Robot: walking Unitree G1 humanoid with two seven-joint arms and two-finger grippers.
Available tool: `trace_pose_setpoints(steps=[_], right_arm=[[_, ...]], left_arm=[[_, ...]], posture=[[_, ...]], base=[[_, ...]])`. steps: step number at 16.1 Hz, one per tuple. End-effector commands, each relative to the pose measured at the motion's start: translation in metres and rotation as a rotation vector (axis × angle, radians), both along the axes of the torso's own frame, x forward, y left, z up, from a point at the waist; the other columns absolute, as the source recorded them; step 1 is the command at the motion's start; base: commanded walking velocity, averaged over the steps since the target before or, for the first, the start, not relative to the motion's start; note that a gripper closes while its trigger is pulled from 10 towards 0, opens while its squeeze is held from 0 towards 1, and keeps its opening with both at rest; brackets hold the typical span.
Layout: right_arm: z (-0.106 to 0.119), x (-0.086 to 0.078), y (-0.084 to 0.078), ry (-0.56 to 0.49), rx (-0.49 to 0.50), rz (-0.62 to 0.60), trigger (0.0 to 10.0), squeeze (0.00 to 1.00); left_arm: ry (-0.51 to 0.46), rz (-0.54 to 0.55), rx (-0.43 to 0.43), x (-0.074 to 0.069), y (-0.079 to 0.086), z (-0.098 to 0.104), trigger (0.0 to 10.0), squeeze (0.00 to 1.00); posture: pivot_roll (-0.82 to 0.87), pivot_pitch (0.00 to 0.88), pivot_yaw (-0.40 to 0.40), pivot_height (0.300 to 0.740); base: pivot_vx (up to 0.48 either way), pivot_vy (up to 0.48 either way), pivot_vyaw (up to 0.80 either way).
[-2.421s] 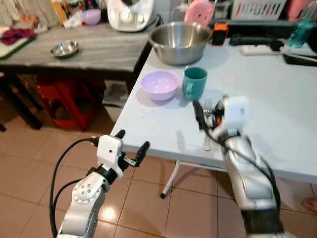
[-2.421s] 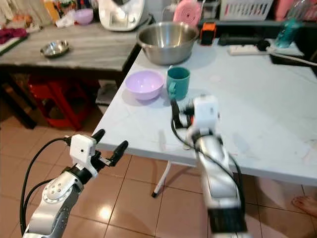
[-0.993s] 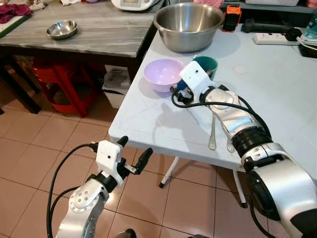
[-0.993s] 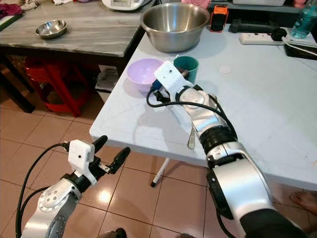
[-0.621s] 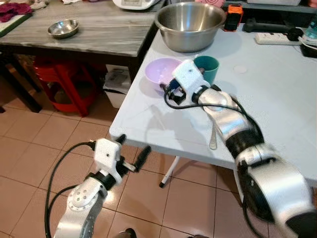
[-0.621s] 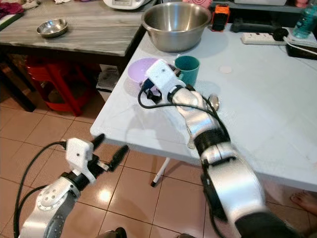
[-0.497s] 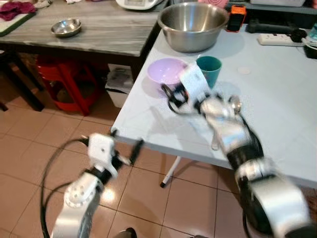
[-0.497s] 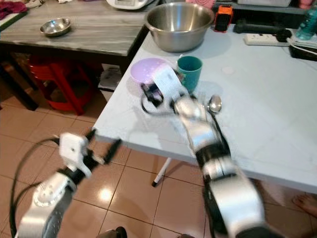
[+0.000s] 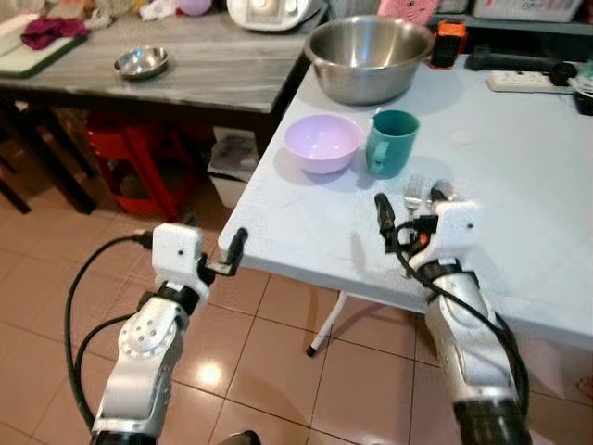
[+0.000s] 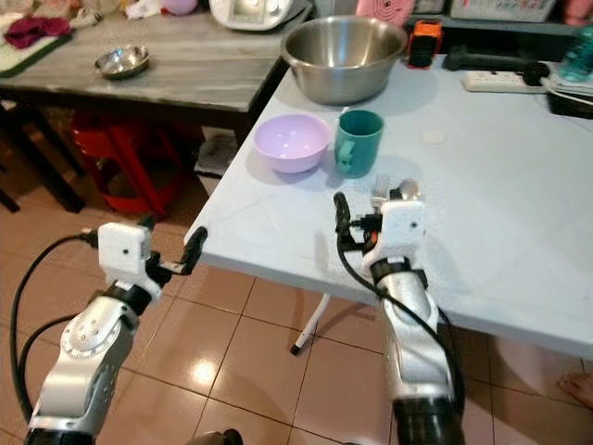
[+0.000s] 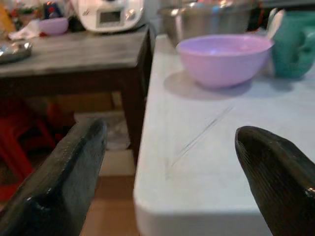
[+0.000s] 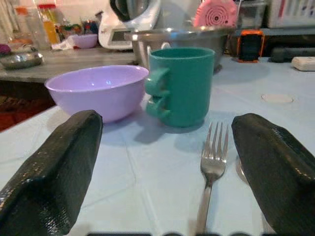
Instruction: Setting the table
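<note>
With its fingers spread wide and holding nothing, the right gripper point(image 12: 162, 162) hovers low over the white table point(image 9: 519, 176) astride a fork point(image 12: 210, 172) lying before the teal mug point(image 12: 183, 84) and lilac bowl point(image 12: 98, 88), while the left gripper point(image 9: 215, 248), likewise spread and empty, hangs off the table's near corner.

Home kitchen, steel mixing bowl point(image 9: 369, 57), countertop appliance point(image 9: 271, 12), tiled floor point(image 9: 56, 278)

Two silver arms; white boxy wrist housings; looping black cables; long black fingers point(image 9: 237, 247).
</note>
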State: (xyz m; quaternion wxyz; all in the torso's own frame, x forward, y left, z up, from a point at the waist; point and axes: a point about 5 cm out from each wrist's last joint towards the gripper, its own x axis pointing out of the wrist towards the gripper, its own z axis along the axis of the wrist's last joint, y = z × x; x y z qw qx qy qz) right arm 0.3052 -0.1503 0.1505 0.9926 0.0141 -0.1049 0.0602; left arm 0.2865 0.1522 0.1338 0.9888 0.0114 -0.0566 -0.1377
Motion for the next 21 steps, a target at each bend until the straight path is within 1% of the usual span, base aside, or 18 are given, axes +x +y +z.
trace_pose_setpoints(steps=[1, 2, 5, 8, 19, 21], right_arm=[[0.002, -0.005, 0.006, -0.001, 0.021, 0.010, 10.0, 0.00], [0.001, -0.011, 0.008, 0.020, 0.029, 0.006, 10.0, 0.00], [0.004, -0.012, 0.009, 0.024, 0.026, 0.007, 10.0, 0.00], [0.007, -0.015, 0.010, 0.025, 0.019, 0.007, 10.0, 0.00], [0.008, -0.015, 0.008, 0.037, 0.009, 0.004, 10.0, 0.00], [0.008, -0.014, 0.008, 0.038, 0.008, 0.004, 10.0, 0.00]], left_arm=[[0.019, 0.018, -0.001, 0.002, 0.006, -0.003, 10.0, 0.00], [0.015, 0.007, -0.011, 0.005, 0.004, -0.002, 10.0, 0.00], [0.006, -0.016, -0.014, 0.006, 0.000, -0.001, 10.0, 0.00], [0.006, -0.043, -0.028, 0.001, -0.004, -0.005, 10.0, 0.00], [0.005, -0.049, -0.039, 0.002, -0.006, -0.008, 10.0, 0.00], [0.010, -0.040, -0.039, 0.002, -0.005, -0.009, 10.0, 0.00]], posture=[[-0.15, 0.069, 0.118, 0.740], [-0.15, 0.070, 0.124, 0.740], [-0.16, 0.073, 0.129, 0.740], [-0.15, 0.070, 0.124, 0.740], [-0.16, 0.063, 0.118, 0.740], [-0.16, 0.064, 0.116, 0.740]], base=[[0.000, 0.000, 0.00], [0.000, 0.000, 0.00], [0.000, 0.000, 0.00], [0.274, 0.000, 0.00], [0.339, 0.000, 0.00], [0.146, 0.000, 0.00]])
